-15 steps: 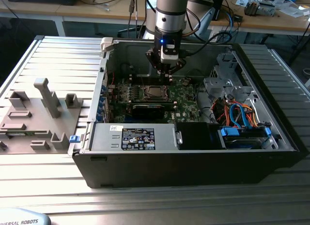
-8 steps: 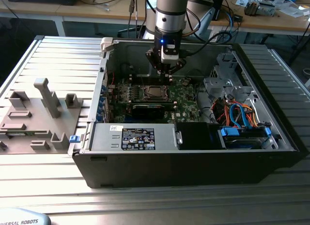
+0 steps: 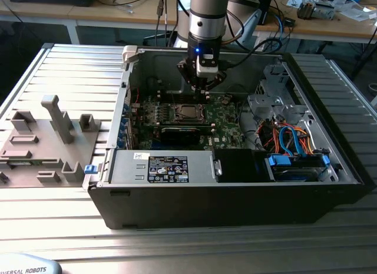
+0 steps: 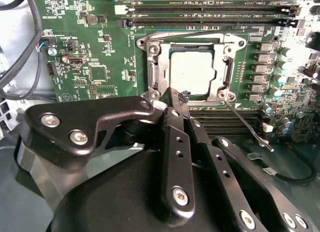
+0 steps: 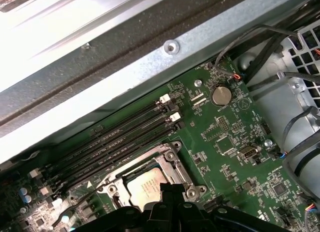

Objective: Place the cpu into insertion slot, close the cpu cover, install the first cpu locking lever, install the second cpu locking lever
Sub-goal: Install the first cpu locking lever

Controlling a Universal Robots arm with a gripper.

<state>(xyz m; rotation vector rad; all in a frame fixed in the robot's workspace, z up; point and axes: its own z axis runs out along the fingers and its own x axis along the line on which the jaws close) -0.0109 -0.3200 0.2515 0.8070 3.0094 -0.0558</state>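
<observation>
cpu (image 4: 192,75) flat, silver top upward, framed by the lowered cpu cover (image 4: 159,67); fingers (image 4: 176,122) pressed together at its corner

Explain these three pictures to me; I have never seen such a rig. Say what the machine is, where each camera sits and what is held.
The machine is a robot arm with a claw at its end, reaching into an open computer case that lies on a metal table. The exterior view looks on from off the arm. Both wrist views come from cameras riding on the arm, looking past the claw at the green board. The cpu is already seated there, with the metal cover down around it. The claw is shut, holds nothing, and its tip hangs by a corner of the cover. A thin lever sticks out beside it. A grey tray lies at the exterior view's left.
</observation>
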